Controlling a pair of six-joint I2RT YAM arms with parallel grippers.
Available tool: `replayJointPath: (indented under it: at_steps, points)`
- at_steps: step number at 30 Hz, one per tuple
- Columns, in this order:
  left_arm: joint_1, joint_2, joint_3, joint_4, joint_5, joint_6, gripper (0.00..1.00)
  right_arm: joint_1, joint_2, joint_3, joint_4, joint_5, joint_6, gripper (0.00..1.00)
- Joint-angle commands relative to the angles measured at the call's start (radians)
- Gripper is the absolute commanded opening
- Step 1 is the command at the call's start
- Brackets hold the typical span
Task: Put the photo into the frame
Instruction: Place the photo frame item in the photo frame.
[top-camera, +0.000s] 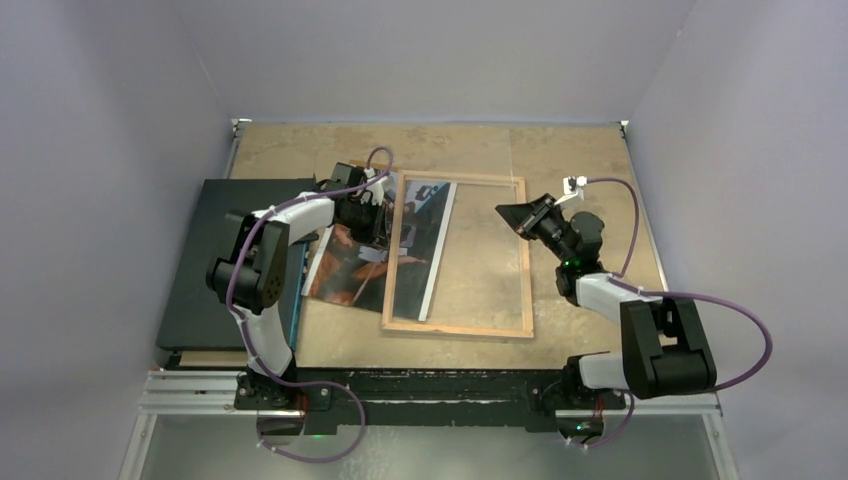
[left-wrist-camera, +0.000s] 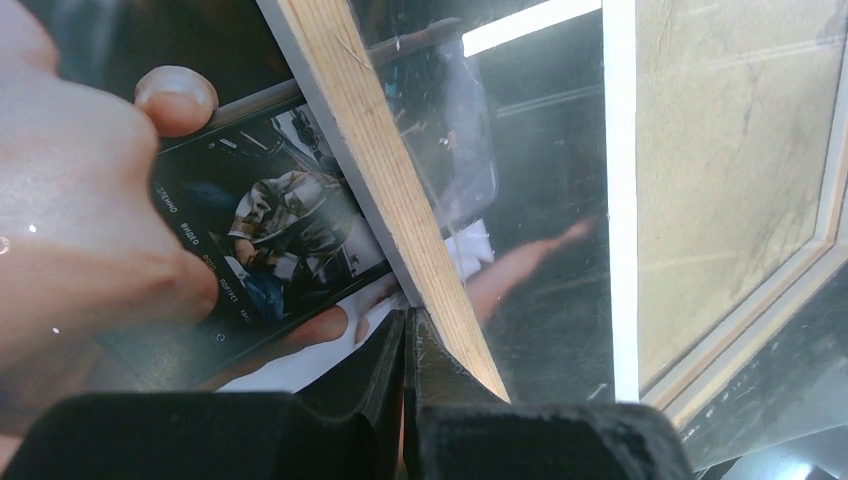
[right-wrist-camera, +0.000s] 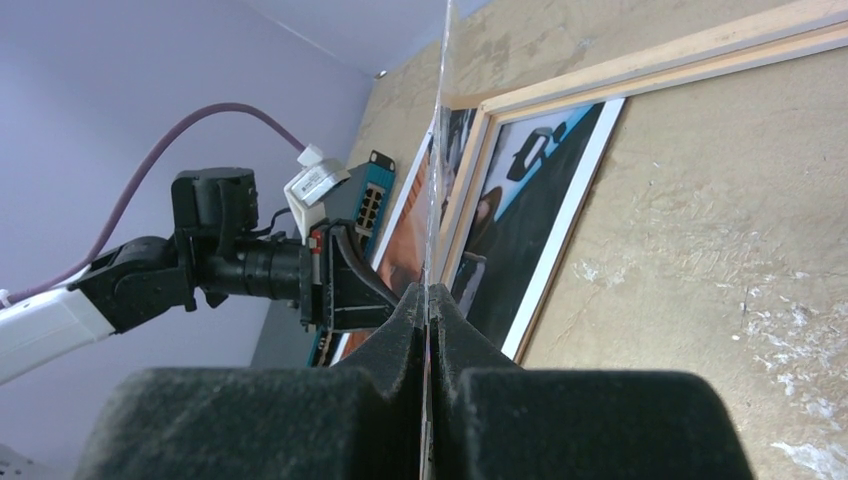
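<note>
**Pinching a clear pane on edge invites a slip**

The right gripper (top-camera: 512, 213) is clamped on the thin, slick pane (right-wrist-camera: 437, 150); a twist could flex or drop it. The left gripper (left-wrist-camera: 405, 335) has its fingers pressed together at the pale wood rail of the frame (top-camera: 455, 328); whether they nip anything I cannot tell. The glossy photo (top-camera: 345, 265) lies skewed, running beneath that rail, and dragging could crease it.

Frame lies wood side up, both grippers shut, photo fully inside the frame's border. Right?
No. The photo lies askew, its left part sticking out past the left rail of the frame; the top view shows it. The rest holds: wood side up, left gripper and right gripper shut, the right on a clear sheet.
</note>
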Motion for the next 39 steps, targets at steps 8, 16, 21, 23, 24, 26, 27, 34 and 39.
replayJointPath:
  at_steps: [8,16,21,23,24,26,27,34,39]
  points:
    - [-0.006,-0.032,0.023,0.0,0.025,0.005,0.0,-0.027,-0.019,-0.011,0.037,-0.038,-0.053,0.0]
    - [-0.006,-0.032,0.026,0.0,0.029,-0.001,0.0,-0.053,0.012,-0.043,0.104,-0.056,-0.039,0.0]
    - [-0.006,-0.031,0.028,0.0,0.03,-0.003,0.0,-0.055,0.045,-0.057,0.167,-0.058,-0.026,0.0]
    - [-0.006,-0.03,0.028,0.0,0.032,-0.004,0.0,-0.055,0.062,-0.061,0.2,-0.059,-0.019,0.0]
    - [-0.006,-0.029,0.028,0.0,0.033,-0.005,0.0,-0.055,0.071,-0.065,0.221,-0.064,-0.014,0.0]
    - [-0.006,-0.028,0.028,0.0,0.033,-0.005,0.0,-0.055,0.09,-0.072,0.265,-0.073,0.01,0.0]
    - [-0.006,-0.028,0.028,0.0,0.033,-0.005,0.0,-0.055,0.098,-0.074,0.282,-0.076,0.02,0.0]
    - [-0.007,-0.027,-0.001,0.016,0.042,-0.003,0.0,-0.054,0.102,-0.137,0.37,-0.03,0.123,0.0]
    - [-0.01,-0.026,-0.043,0.041,0.053,-0.007,0.0,-0.052,0.121,-0.175,0.442,-0.021,0.168,0.0]
